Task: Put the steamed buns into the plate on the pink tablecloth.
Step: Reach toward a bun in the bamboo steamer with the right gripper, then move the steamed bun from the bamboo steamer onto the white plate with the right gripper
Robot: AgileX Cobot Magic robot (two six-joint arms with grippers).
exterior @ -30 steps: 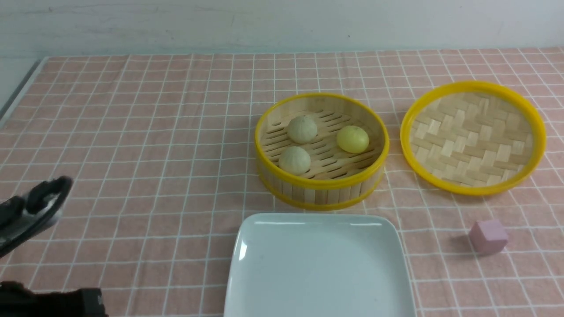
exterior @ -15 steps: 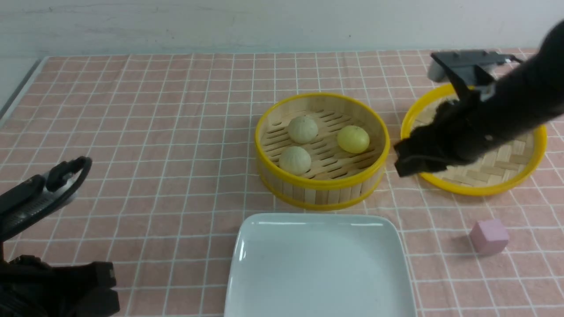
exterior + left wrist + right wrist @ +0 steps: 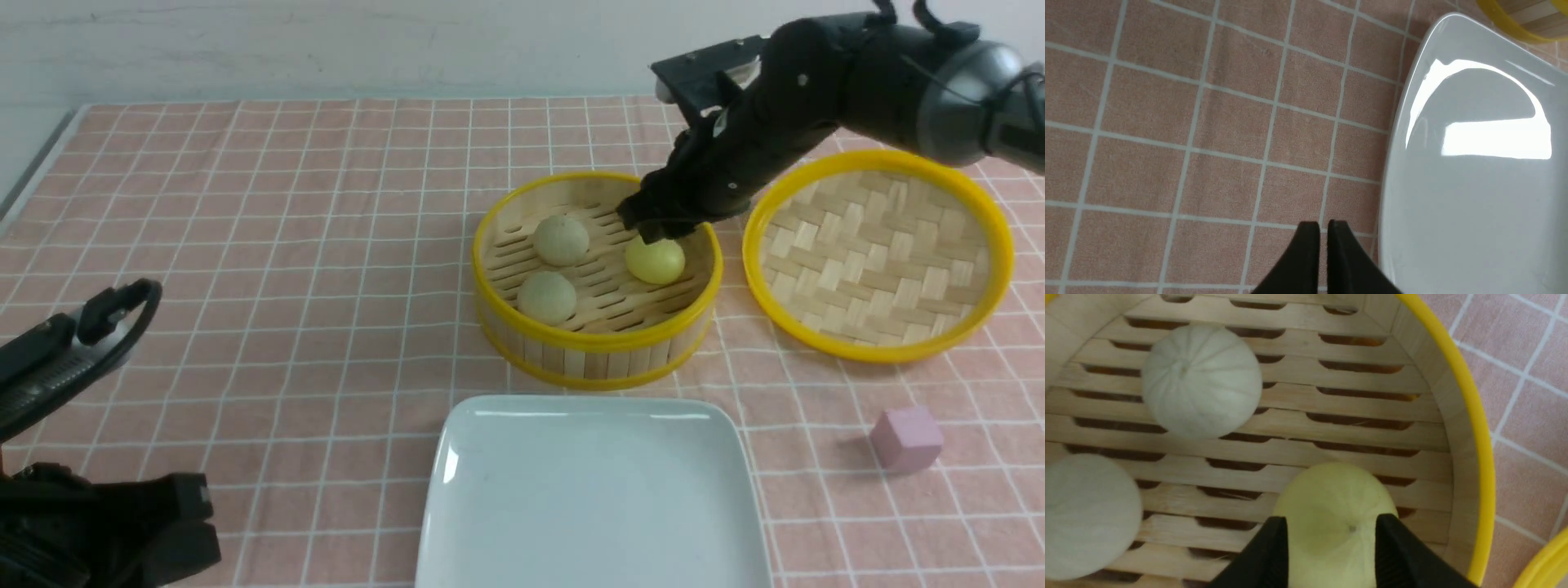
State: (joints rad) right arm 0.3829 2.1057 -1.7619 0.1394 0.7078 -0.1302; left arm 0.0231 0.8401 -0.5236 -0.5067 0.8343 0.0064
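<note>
Three steamed buns lie in the bamboo steamer basket (image 3: 596,343): two pale beige ones (image 3: 561,239) (image 3: 546,296) and a yellow one (image 3: 655,261). My right gripper (image 3: 655,231) hangs just over the yellow bun. In the right wrist view it (image 3: 1331,524) is open, with its fingers either side of the yellow bun (image 3: 1331,498); both beige buns (image 3: 1200,379) (image 3: 1086,514) lie beyond. The white square plate (image 3: 588,406) sits empty on the pink tablecloth (image 3: 286,245), in front of the basket. My left gripper (image 3: 1323,224) is shut and empty, beside the plate's edge (image 3: 1396,134).
The yellow-rimmed woven lid (image 3: 878,253) lies right of the basket. A small pink cube (image 3: 904,439) sits at the front right. My left arm (image 3: 73,351) is low at the front left corner.
My right arm swung left from over the lid to over the basket, ending above the yellow bun. The left arm has barely moved.
</note>
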